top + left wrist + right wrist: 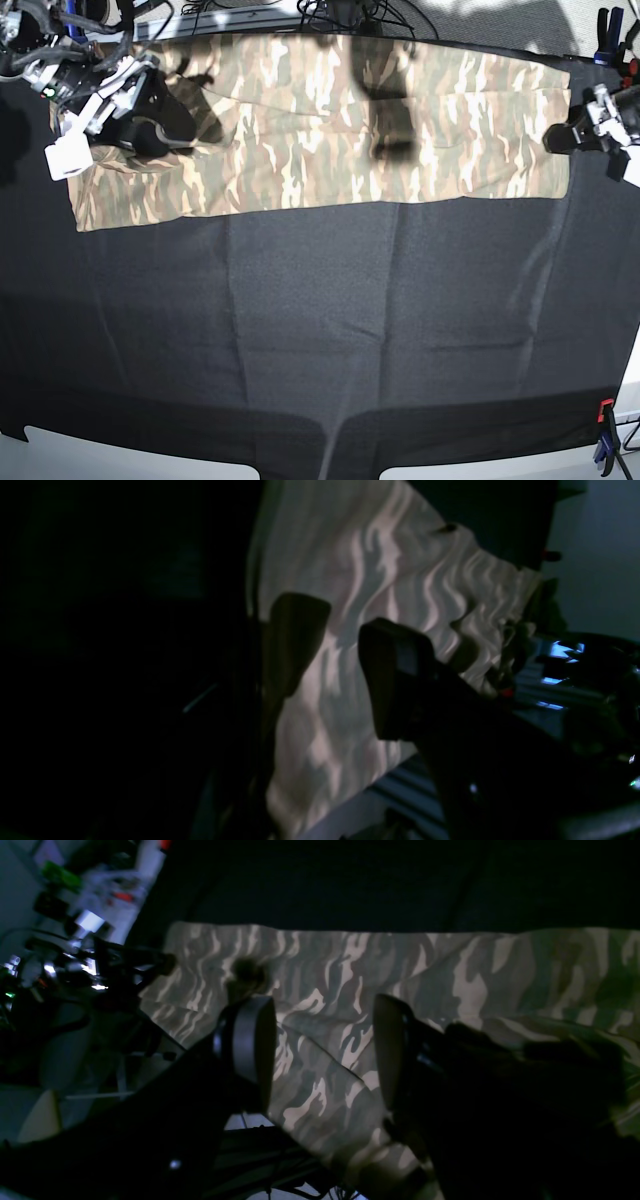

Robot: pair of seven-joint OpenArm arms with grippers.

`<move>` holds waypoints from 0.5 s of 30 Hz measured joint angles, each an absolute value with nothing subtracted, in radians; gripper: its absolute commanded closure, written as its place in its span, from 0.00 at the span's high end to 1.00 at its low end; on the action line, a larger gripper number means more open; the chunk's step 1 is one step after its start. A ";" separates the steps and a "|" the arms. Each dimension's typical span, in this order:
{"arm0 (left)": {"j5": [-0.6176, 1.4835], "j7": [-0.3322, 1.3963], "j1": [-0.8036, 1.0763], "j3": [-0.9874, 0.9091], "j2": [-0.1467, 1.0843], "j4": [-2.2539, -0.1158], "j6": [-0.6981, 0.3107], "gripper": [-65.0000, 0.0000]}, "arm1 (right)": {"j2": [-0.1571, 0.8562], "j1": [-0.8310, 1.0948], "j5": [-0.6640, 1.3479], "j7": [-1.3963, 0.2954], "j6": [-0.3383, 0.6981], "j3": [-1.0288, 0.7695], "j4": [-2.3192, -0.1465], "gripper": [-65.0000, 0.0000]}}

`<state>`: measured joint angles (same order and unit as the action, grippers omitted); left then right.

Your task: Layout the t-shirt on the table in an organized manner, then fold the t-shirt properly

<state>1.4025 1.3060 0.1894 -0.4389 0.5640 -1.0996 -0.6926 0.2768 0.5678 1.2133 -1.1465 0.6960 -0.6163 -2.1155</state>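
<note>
The camouflage t-shirt (pixel 320 130) lies folded into a long flat band across the far part of the black table (pixel 320 330). My right gripper (pixel 160 115) hovers over the shirt's left end; in the right wrist view it (pixel 322 1055) is open, with creased camouflage fabric (pixel 325 990) showing between and below its fingers. My left gripper (pixel 562 135) sits at the shirt's right edge. In the left wrist view it (pixel 345 665) is open above the pale shirt end (pixel 380 580), holding nothing.
A blue clamp (pixel 603 45) stands at the far right corner and an orange and blue clamp (pixel 605 440) at the near right corner. Cables and gear (pixel 340 12) crowd the far edge. A dark shadow (pixel 390 110) crosses the shirt's middle.
</note>
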 measured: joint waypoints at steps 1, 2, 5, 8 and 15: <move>1.401 1.306 0.190 -0.439 0.551 -1.100 -0.693 0.48 | 0.277 0.568 1.214 -1.147 0.696 -0.617 -2.115 0.47; 1.394 1.310 0.189 -0.439 0.540 -1.101 -0.693 0.48 | 0.277 0.568 1.224 -1.147 0.696 -0.617 -2.115 0.47; 1.395 1.332 0.188 -0.439 0.521 -1.102 -0.693 0.48 | 0.277 0.568 1.232 -1.147 0.696 -0.616 -2.116 0.47; 1.396 1.332 0.188 -0.439 0.515 -1.102 -0.693 0.46 | 0.277 0.568 1.232 -1.147 0.696 -0.616 -2.116 0.47; 1.382 1.355 0.188 -0.439 0.516 -1.104 -0.701 0.00 | 0.277 0.568 1.232 -1.147 0.696 -0.617 -2.116 0.47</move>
<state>1.3823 1.3548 0.1879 -0.4389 0.5156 -1.1042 -0.7006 0.2768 0.5678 1.2316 -1.1469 0.6956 -0.6167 -2.1159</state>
